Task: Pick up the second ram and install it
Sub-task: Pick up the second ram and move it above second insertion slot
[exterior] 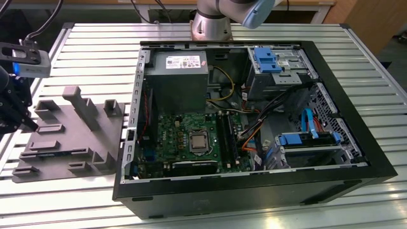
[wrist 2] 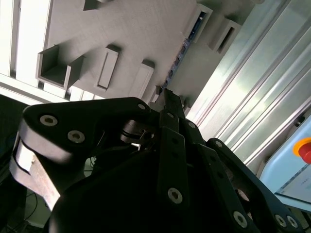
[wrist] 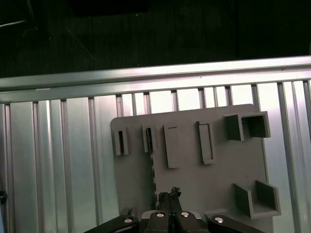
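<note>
Gripper (wrist: 169, 195) fingertips look pressed together in both wrist views, with nothing caught between them as far as I can make out. It hangs over the grey tray (wrist: 194, 179), tips (wrist 2: 165, 93) pointing down at the side of the tray where the ram slot runs. In the exterior view the gripper (exterior: 19, 119) is a dark shape at that view's far left, above the tray's (exterior: 95, 143) outer side, with a small grey camera box (exterior: 28, 62) riding above it.

The second ram (wrist 2: 187, 46) lies on edge in a narrow tray slot, its blue-green board edge showing, one end close to the fingertips. I cannot tell whether they touch it. In the first wrist view the ram (wrist: 149, 140) is a dark sliver between two low blocks. In the exterior view it (exterior: 56, 153) is a thin bluish strip near the tray's front.

The tray rests on a slatted metal table (exterior: 83, 43). Just beside it, toward the exterior view's right, an open PC case (exterior: 254, 191) lies on its side with the motherboard (exterior: 175, 131), CPU (exterior: 199, 141) and power supply (exterior: 178, 81) exposed. The arm's base (exterior: 213, 21) stands behind the case.
</note>
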Controlling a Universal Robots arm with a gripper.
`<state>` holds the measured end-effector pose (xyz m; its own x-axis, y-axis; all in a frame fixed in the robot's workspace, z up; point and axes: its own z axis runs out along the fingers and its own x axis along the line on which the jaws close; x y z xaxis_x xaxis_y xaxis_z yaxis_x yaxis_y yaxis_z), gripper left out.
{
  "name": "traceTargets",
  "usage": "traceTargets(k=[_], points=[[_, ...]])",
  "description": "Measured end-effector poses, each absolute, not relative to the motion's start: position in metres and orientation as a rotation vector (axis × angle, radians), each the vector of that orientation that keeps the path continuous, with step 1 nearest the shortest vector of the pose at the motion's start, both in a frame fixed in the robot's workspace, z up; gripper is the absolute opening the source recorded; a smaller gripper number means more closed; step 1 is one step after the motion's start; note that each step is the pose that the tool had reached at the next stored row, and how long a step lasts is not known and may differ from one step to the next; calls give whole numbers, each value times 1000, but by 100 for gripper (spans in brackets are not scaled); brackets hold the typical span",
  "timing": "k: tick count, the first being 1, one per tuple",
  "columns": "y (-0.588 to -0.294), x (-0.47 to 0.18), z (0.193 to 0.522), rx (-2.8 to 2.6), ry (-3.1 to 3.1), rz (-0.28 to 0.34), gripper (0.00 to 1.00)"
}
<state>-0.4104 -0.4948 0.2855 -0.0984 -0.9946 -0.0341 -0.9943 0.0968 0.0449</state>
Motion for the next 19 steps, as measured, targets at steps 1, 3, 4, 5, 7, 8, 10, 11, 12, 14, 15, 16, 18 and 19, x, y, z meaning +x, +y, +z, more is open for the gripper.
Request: traceTargets(k=[1,3,4,5,7,8,10,11,12,14,15,16,18,19], points=[[-495,-410,285,2106,-2323,-88,11],[-496,-410,284,2106,-2323,-88,11],[-496,-410,284,2106,-2323,-88,11],[-497,-411,284,2106,-2323,-88,11],[-497,-411,283,2106,-2323,-88,11],[-498,-411,283,2106,-2323,-88,11],[-499,-411,282,2106,-2323,-88,11],[-499,-411,282,2106,-2323,-88,11],[-500,-411,282,2106,-2323,-88,11],[-500,-411,281,2106,-2323,-89,11],[-500,-411,280,2106,-2323,-88,11],[-501,-411,280,2106,-2323,-88,11],[-501,-411,279,2106,-2323,-89,11],[-502,-411,278,2107,-2323,-90,11]])
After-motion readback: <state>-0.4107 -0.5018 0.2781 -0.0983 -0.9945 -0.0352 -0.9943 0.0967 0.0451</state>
